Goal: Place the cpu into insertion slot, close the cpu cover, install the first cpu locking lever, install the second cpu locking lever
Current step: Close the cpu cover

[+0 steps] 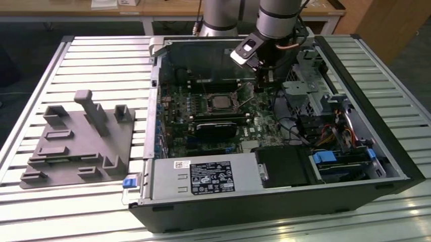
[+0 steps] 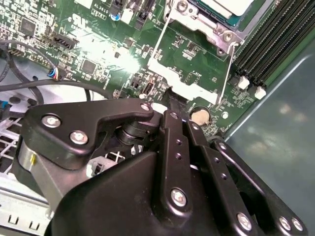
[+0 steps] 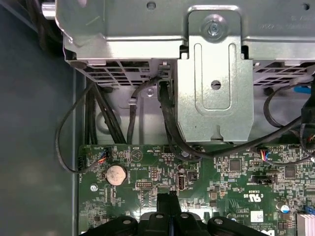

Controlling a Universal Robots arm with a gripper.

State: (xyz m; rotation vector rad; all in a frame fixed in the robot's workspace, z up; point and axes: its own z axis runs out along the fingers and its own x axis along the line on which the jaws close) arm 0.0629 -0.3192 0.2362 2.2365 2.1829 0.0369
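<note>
Exterior view first: which way does the work lie from the black two-fingered end effector [image 1: 264,83]? — Lena

Toward the exterior view's left and slightly lower in the frame. The end effector hangs in the upper centre of the picture, inside the open black computer case [image 1: 397,169] that stands on the grey slatted counter [image 1: 101,60]. The small square insertion slot with its silver metal rim [image 1: 219,112] sits just left of centre on the green circuit board [image 1: 176,108]. It is near the end effector but apart from it. — Otto

And the chip itself? — Lena

The small flat square cpu [image 1: 219,102], with its dull silvery metal top, already lies in the slot. In the second wrist view the thin square silver cpu cover [image 2: 204,23] looks to be raised, tilted up toward the end effector, the chip's pale top left uncovered. Two thin wire locking levers [image 2: 160,37] run roughly parallel, their long axes leading from the frame's corners out toward the end effector. I judge neither is latched, because their free ends stand away from the frame. — Otto

What is the end effector holding? — Lena

Nothing I can make out. In the first wrist view the black fingertips [image 3: 162,202] are pressed together along a narrow seam, just over the board and near the round silver coin cell [image 3: 116,173]. I cannot tell whether they touch a lever. — Otto
</note>
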